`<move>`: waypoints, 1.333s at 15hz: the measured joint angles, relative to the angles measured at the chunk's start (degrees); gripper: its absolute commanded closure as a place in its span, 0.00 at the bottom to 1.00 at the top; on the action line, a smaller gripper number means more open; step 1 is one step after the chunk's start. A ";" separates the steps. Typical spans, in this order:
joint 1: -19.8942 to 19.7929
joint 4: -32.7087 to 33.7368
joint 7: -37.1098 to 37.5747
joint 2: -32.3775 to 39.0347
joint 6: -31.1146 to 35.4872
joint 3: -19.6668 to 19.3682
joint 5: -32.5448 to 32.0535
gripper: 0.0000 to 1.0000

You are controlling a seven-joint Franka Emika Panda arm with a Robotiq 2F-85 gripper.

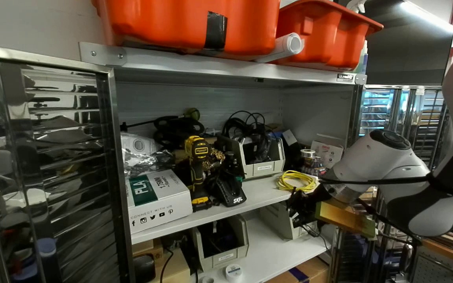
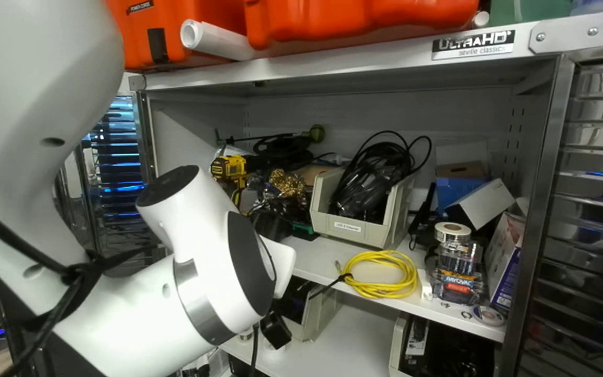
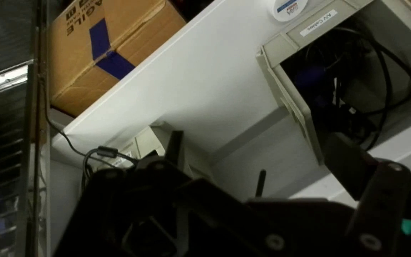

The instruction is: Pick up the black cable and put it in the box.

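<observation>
A thin black cable with a thick bead [image 3: 107,151] hangs over the front of a beige bin [image 3: 148,141] on the lower shelf in the wrist view. The cable [image 1: 317,234] and that bin [image 1: 283,224] also show in an exterior view. More black cables [image 3: 385,78] lie in the "AV Cables" bin [image 3: 287,44]. Which cable and box are meant is unclear. My gripper [image 3: 260,159] is open, with nothing seen between its fingers; the left finger is near the first bin, the right near the AV bin. In an exterior view the dark gripper [image 1: 301,206] is before the shelves.
The upper shelf [image 2: 322,251] holds a coiled yellow cable [image 2: 380,275], a bin of black cables [image 2: 351,228], batteries [image 2: 456,277] and a yellow drill [image 1: 198,165]. Its edge is above the lower bins. A cardboard box [image 3: 84,46] is below. Metal doors [image 1: 61,169] flank the cabinet.
</observation>
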 measured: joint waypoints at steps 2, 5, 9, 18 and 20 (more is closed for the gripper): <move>-1.26 -2.00 0.36 0.04 -0.86 1.82 0.00 0.00; -3.15 -5.41 -2.14 0.02 -1.20 4.77 3.60 0.00; -8.55 -8.36 -2.14 -0.27 -0.91 11.46 3.16 0.00; -20.38 -13.97 -2.13 1.15 -2.55 23.17 -2.86 0.00; -22.85 -14.40 -2.15 1.91 -3.44 25.28 -2.95 0.00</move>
